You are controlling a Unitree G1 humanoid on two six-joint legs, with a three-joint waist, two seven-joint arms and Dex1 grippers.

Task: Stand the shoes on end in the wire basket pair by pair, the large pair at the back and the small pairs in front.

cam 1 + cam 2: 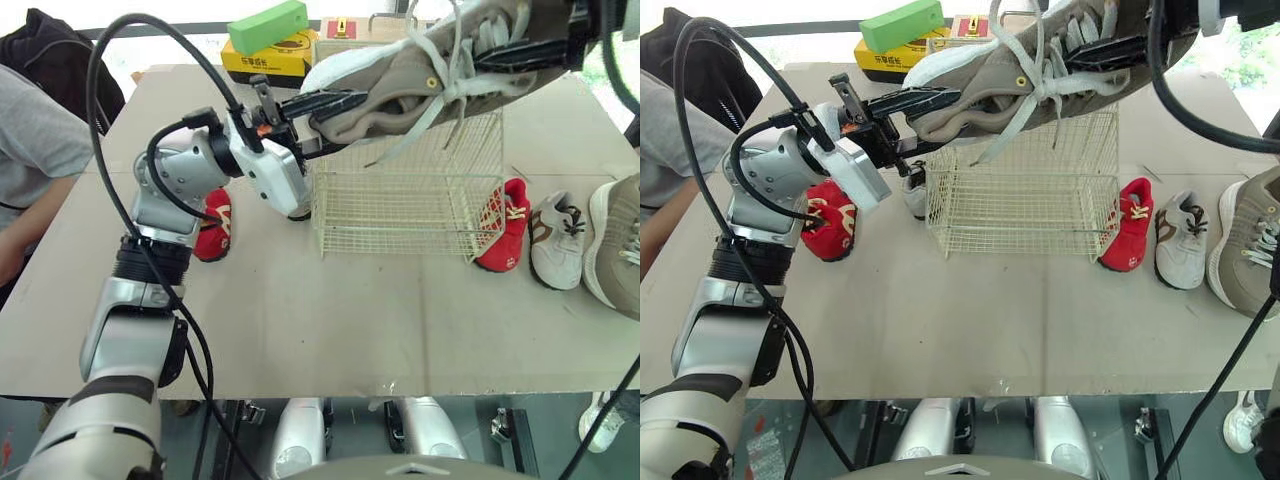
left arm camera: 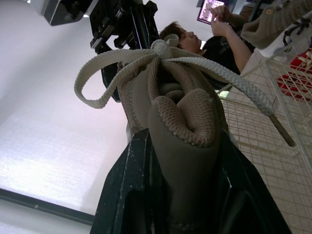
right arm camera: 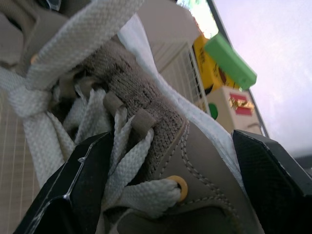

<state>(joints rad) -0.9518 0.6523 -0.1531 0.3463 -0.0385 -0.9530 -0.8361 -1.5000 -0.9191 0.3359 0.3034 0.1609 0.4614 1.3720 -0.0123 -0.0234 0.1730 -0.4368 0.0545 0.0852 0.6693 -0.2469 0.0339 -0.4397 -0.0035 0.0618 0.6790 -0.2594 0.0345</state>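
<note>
Left eye view: left gripper (image 1: 340,125) and right gripper (image 1: 522,52) both clamp the large shoe (image 1: 420,75), suspended above the wire basket (image 1: 400,205). Rotate it on end, then lower along the back wall.

**A:** Bright daylight is pouring in from beyond the table (image 1: 300,330), and the window strip (image 1: 180,12) up top is blown white!

**B:** It's soft on the tabletop, though. There are only faint shadows under the wire basket (image 1: 410,200) and the red shoe (image 1: 503,235).

**A:** In the left wrist view the large shoe (image 2: 180,146) is backlit, its heel dark against a glaring pale surface (image 2: 48,122).

**B:** On the right gripper (image 3: 170,136), the black fingers (image 3: 83,180) swallow all detail. A washed-out bright patch (image 3: 195,12) sits above.
</note>
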